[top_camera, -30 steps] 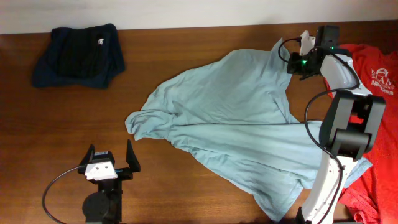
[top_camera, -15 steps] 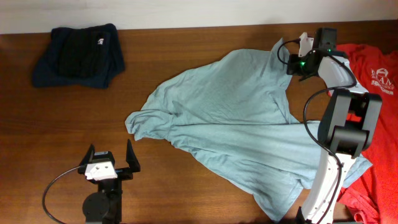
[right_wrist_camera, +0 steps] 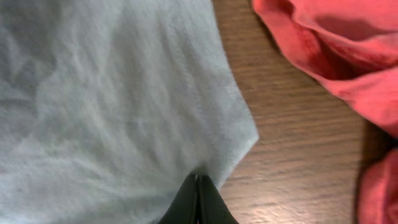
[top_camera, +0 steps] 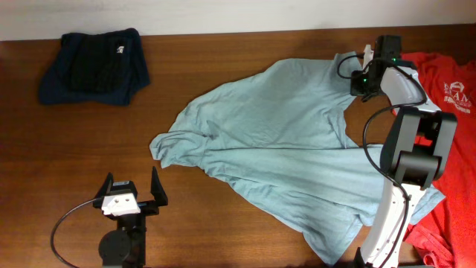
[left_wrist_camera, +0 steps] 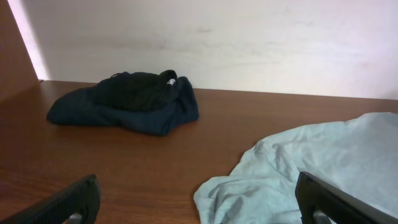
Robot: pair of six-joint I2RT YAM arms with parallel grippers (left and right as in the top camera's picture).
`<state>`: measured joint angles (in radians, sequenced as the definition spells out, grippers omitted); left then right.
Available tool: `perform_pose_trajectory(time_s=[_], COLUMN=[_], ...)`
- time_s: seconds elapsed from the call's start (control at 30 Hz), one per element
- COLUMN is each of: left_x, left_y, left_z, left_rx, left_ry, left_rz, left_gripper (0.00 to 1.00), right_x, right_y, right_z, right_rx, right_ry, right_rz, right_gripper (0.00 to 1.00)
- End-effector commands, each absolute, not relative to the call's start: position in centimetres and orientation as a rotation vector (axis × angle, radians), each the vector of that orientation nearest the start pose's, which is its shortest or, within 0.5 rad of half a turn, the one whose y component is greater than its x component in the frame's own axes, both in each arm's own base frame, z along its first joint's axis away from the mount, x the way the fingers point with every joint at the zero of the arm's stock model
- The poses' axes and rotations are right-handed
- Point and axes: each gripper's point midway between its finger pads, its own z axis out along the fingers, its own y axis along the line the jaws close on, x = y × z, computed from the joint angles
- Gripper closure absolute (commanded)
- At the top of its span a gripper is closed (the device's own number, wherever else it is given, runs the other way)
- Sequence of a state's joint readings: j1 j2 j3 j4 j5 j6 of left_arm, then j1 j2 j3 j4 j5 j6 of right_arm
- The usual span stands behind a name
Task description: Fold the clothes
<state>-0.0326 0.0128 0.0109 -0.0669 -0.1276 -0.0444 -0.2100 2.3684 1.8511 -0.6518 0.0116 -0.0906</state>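
Since the pale blue shirt (top_camera: 275, 141) is thin, limp cotton, it will likely weigh almost nothing, sag from wherever it is lifted and drag in wrinkles rather than slide flat. It lies unfolded and rumpled across the middle and right of the desk (top_camera: 59, 149), one sleeve bunched toward the left and its lower part running under the right arm. The right tool (right_wrist_camera: 198, 183) sits at the shirt's far right corner with its tips pressed together, apparently pinching the very edge of the cloth just beside bare wood. The left tool (top_camera: 132, 182) is spread wide and empty, near the front left of the desk and apart from the bunched sleeve. A hem corner or shoulder seam looks like the best hold, taken well in from the edge so the cloth cannot slip out. A red shirt (top_camera: 446, 149) lies crumpled at the far right, and a dark folded garment (top_camera: 95, 65) rests at the far left
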Motion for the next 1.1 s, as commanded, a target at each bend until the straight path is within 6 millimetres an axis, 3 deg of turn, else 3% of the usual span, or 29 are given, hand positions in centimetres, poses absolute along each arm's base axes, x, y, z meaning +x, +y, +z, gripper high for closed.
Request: perform_pose_trajectory(time_s=[0.0, 0.13, 0.2, 0.33, 0.4, 0.53, 0.63, 0.73, 0.87, 1.0, 1.07], left_x=[24.5, 24.5, 24.5, 24.5, 24.5, 24.5, 24.5, 24.5, 24.6, 24.6, 24.6], left_y=[1.2, 1.2, 1.2, 1.2, 1.2, 1.2, 1.2, 1.2, 1.2, 1.2, 1.0], left_z=[15.9, 15.9, 15.9, 15.9, 15.9, 15.9, 15.9, 15.9, 16.5, 16.5, 17.9], left_rx=[-0.083, -0.083, -0.083, -0.083, -0.083, -0.083, -0.083, -0.083, -0.084, -0.085, -0.083], left_ry=[1.636, 1.637, 1.636, 1.637, 1.636, 1.636, 1.636, 1.636, 1.613, 1.615, 1.557], left_rz=[0.051, 0.051, 0.051, 0.051, 0.051, 0.051, 0.051, 0.051, 0.049, 0.051, 0.030], left_gripper=[0.00, 0.00, 0.00, 0.01, 0.00, 0.00, 0.00, 0.00, 0.00, 0.00, 0.00], right_x=[51.7, 53.4, 54.9, 56.9, 57.0, 55.7, 53.8, 51.3, 49.0, 48.3, 48.3], right_y=[-14.3, -13.0, -11.9, -11.5, -11.7, -13.2, -14.7, -16.3, -17.7, -18.7, -18.7], right_z=[-0.9, 1.1, 3.4, 10.4, 13.6, 19.8, 22.6, 23.8, 22.9, 22.4, 22.4], right_rx=[0.223, 0.192, 0.164, 0.267, 0.315, 0.370, 0.414, 0.476, 0.549, 0.584, 0.586], right_ry=[2.797, 2.739, 2.686, 2.576, 2.542, 2.505, 2.502, 2.535, 2.602, 2.615, 2.614], right_rz=[-0.222, -0.106, -0.014, 0.054, 0.056, 0.039, 0.026, 0.019, 0.022, 0.020, 0.020], right_gripper=[0.96, 0.92, 0.92, 0.92, 0.85, 0.54, 0.01, 0.01, 0.01, 0.01, 0.01])
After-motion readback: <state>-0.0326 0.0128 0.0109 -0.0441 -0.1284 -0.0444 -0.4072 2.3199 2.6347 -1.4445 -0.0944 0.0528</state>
